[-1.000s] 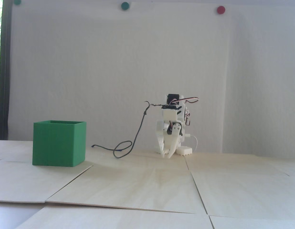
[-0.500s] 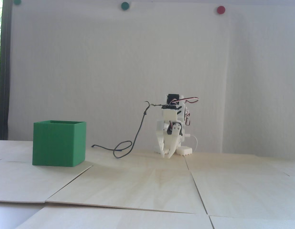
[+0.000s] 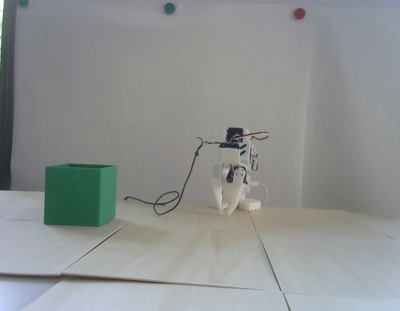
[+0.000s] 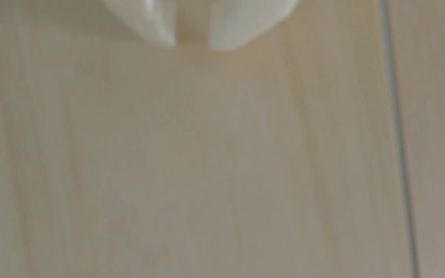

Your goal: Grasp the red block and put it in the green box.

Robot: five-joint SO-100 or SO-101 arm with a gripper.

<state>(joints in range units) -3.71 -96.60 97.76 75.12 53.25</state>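
The green box [image 3: 80,194] stands on the pale wooden table at the left of the fixed view, its open top facing up. The red block shows in neither view. The white arm is folded low at the back of the table, with its gripper [image 3: 226,212] pointing down just above the wood, well right of the box. In the wrist view the gripper [image 4: 192,47] enters from the top edge. Its two white fingertips [image 4: 224,32] stand almost together with only a narrow slit between them and nothing in it.
A dark cable [image 3: 167,202] loops on the table between the box and the arm. A small white block [image 3: 250,204] lies beside the arm's foot. The table is made of wooden panels with seams [image 4: 400,139]. Round red [image 3: 299,13] and green [image 3: 169,7] dots sit on the wall.
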